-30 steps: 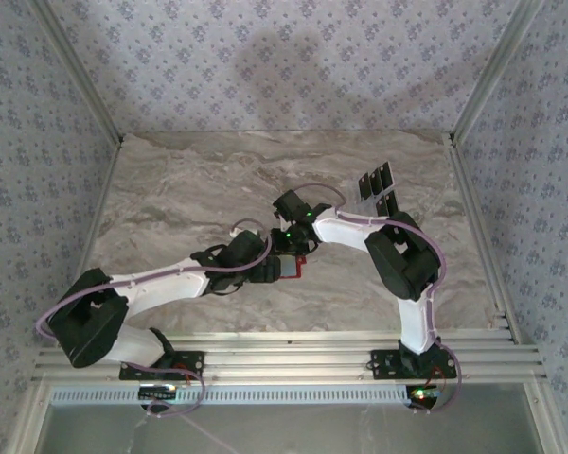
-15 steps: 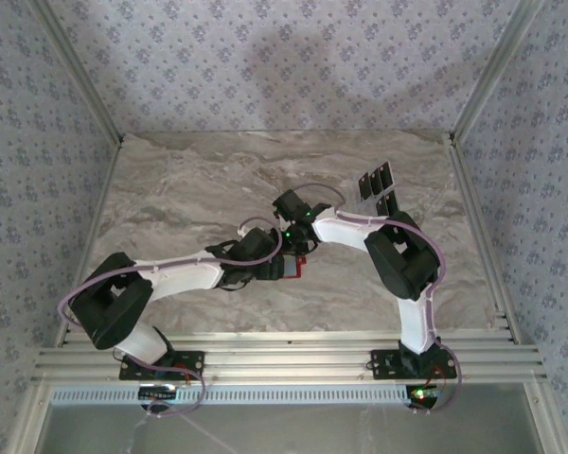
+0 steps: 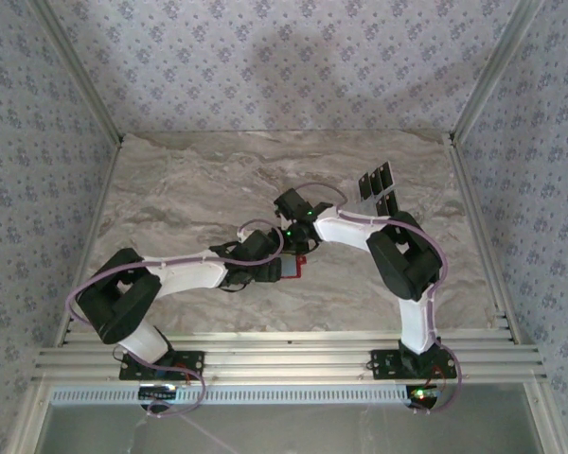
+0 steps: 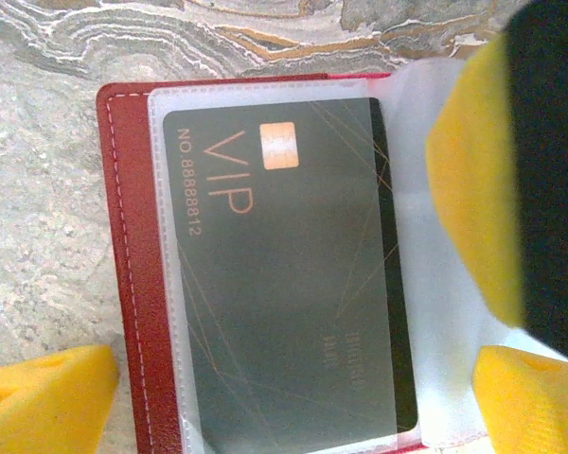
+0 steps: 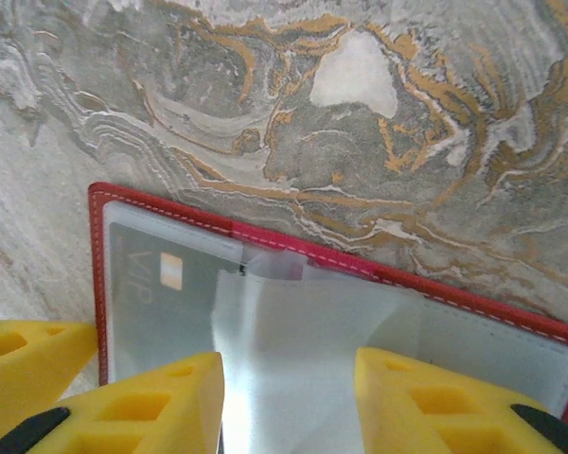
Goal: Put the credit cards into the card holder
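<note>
At the middle of the marble table [image 3: 189, 189], both arms meet over the card holder [image 4: 137, 284], which lies open and flat on the stone. From above, only a sliver of its red cover peeks out between the two wrists.

In the left wrist view, the left gripper [image 4: 284, 402] is spread wide and straddles the holder. One yellow pad [image 4: 43, 392] sits off the red outer edge over bare stone. The other pad sits at the far side, over the clear leaves. A dark credit card [image 4: 284, 274] marked VIP, with a copper chip, lies inside the clear pocket on that half, directly between those pads.

The right gripper [image 5: 289, 397] comes in from the opposite side, its jaws partway apart. Its yellow fingertips [image 5: 170, 397] are low over the holder's middle, and a glossy clear leaf rises in the gap between them. Whether they squeeze that leaf cannot be told. One of its fingers also appears in the left wrist view, lying over the leaves just beside the pocketed card.

Well apart from the holder, more dark credit cards [image 3: 377, 189] stand near the table's far right corner.
</note>
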### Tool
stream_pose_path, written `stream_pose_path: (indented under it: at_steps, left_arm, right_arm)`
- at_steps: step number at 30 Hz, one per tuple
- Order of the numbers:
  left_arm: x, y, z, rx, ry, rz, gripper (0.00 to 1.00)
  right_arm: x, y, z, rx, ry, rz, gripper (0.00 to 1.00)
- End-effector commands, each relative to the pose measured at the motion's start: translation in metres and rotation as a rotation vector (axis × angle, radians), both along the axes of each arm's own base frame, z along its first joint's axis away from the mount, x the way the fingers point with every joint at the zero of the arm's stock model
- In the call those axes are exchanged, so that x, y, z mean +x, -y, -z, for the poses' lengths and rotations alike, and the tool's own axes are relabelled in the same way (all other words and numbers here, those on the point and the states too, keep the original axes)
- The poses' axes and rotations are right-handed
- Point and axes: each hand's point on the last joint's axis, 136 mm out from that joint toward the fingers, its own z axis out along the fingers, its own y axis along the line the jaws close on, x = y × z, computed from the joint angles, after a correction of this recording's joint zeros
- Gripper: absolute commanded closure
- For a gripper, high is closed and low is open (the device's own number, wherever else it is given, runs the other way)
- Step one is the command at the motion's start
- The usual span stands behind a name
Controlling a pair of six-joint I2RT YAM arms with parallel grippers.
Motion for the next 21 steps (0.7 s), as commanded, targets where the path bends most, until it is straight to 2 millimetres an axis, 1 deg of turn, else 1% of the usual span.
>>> stream_pose_path:
  at_steps: [1,4,7,9,10,16,21]
  left_arm:
    - [-0.005,-0.005,0.006,0.032,-0.013,-0.012,0.04]
    - [-0.005,-0.005,0.007,0.031,-0.016,-0.012,0.04]
    - [-0.005,-0.005,0.007,0.03,-0.014,-0.011,0.04]
    - [-0.006,-0.006,0.008,0.033,-0.016,-0.012,0.04]
    - [-0.006,-0.006,0.008,0.031,-0.016,-0.012,0.04]
    - [-0.005,-0.006,0.009,0.03,-0.016,-0.013,0.03]
    - [-0.006,-0.006,0.01,0.031,-0.018,-0.013,0.03]
  right_arm:
    - [0.001,0.009,-0.027,0.026,0.026,0.053,0.57]
    - [-0.001,0.016,-0.029,0.026,0.032,0.079,0.56]
    - [-0.004,0.021,-0.027,0.022,0.025,0.096,0.56]
    - [-0.003,0.019,-0.03,0.034,0.031,0.105,0.56]
    - [-0.012,0.027,-0.017,0.013,0.002,0.11,0.56]
    - [-0.019,0.029,-0.006,-0.003,-0.017,0.119,0.56]
    - [-0.019,0.035,0.007,-0.033,-0.036,0.136,0.56]
